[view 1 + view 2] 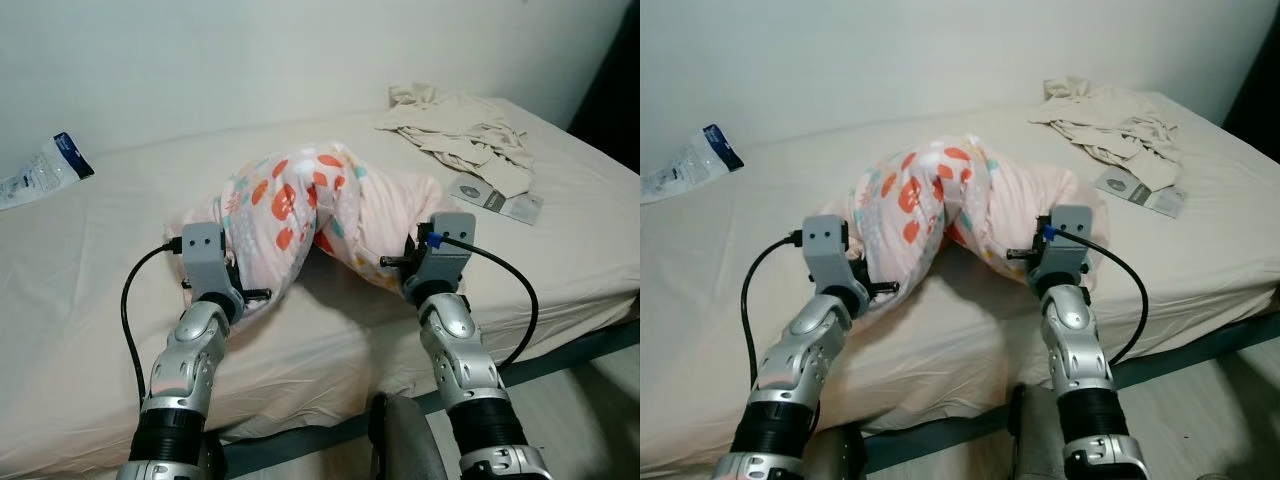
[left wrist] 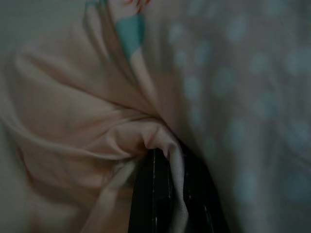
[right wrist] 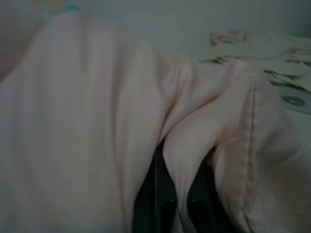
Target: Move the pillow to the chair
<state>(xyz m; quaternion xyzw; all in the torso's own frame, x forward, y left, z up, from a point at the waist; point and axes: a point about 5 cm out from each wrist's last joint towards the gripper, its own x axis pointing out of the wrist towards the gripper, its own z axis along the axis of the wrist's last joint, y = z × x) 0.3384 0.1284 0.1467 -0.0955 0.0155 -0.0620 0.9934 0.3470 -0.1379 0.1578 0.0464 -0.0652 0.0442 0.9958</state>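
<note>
- No words, brand names or numbers can be read anywhere.
- The clear plastic packet with a dark blue end (image 1: 45, 168), near the left edge of the beige-sheeted bed (image 1: 120, 250), carries print too small to make out.
- The flat grey card with a round mark (image 1: 497, 198), on the bed's right side, is likewise illegible.

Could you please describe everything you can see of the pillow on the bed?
The soft pink fabric pillow with orange, teal and yellow spots lies on the beige-sheeted bed, near its front edge, bunched up and folded in the middle. The left tool and right tool each pinch a fold of its cover at opposite ends.
</note>
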